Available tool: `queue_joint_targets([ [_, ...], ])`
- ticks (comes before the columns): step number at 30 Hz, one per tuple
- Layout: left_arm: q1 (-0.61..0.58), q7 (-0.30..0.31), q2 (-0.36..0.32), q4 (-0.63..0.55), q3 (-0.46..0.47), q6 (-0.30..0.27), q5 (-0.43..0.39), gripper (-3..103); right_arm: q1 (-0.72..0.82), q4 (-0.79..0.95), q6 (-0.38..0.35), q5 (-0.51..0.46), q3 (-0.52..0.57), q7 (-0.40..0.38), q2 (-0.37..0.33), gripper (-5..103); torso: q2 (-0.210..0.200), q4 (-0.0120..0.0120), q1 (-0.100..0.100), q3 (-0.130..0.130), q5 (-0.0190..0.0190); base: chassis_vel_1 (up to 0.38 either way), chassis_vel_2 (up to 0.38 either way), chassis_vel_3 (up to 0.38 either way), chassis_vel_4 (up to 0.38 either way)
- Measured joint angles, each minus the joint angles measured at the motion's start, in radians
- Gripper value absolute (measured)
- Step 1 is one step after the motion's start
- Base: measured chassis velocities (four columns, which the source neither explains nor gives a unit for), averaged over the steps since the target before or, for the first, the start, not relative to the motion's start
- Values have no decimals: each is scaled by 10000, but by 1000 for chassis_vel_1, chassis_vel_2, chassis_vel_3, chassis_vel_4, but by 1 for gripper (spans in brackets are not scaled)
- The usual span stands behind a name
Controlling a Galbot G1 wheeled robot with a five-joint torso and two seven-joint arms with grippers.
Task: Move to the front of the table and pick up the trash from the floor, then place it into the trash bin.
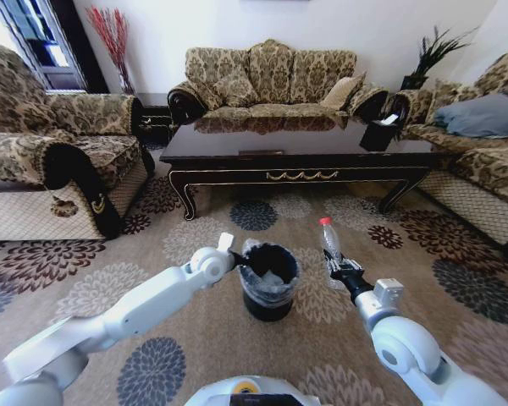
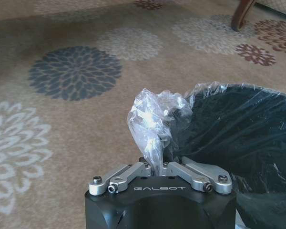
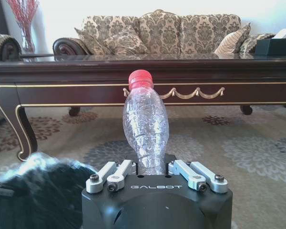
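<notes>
Closest to the camera, the two white robot arms reach forward toward the small round black trash bin with its thin clear plastic liner, which is held up above the flowered carpet in front of the long dark glossy coffee table with the gold ornament on its front edge.

On the bin's right, just beside its rim, the right tool is clamped on the lower body of a clear plastic bottle with a red cap, holding it upright with the cap pointing toward the table. The right wrist view shows the bottle standing between the narrow fingers, clear of the floor.

On the bin's left, the left tool sits at the rim. Its wrist view shows the fingers pinched on a bunched tuft of the clear liner at the bin's edge, so it appears to be carrying the bin by its liner toward the bottle.

Something pale lies inside the bin; what it is I cannot tell.

The step in hand looks like the drop-off: the bottle is picked up but not yet over the opening. The next move calls for carrying it sideways over the bin's mouth, clear of the rim and the liner, before letting go.
</notes>
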State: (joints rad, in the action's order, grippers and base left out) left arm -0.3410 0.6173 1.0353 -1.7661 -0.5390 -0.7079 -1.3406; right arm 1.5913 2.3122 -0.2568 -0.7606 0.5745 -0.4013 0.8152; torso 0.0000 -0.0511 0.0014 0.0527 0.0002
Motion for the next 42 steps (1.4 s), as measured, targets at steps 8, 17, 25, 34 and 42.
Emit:
queue_joint_targets([
  [8,393,-39,392,252,-478,98,-270,3,1,-48,890,326,-105,1011,56,24,0,0,0,0,-1,0,0,0,0],
  [17,571,-24,736,442,-819,150,-483,3,227,-12,1725,750,-261,1945,211,24,0,-2,0,-1,-1,0,0,0,0],
  [25,682,133,1021,518,-1149,152,-487,3,641,33,1901,1156,-366,2143,403,24,0,-2,0,-1,-1,0,0,0,0],
  [34,740,329,1079,341,-1281,152,-618,3,798,-5,1939,1406,-421,2149,526,24,0,0,0,-1,-2,0,0,0,0],
  [42,747,395,961,148,-1342,163,-710,3,890,-46,1969,1436,-431,2151,600,39,0,0,0,0,-3,0,0,0,0],
])
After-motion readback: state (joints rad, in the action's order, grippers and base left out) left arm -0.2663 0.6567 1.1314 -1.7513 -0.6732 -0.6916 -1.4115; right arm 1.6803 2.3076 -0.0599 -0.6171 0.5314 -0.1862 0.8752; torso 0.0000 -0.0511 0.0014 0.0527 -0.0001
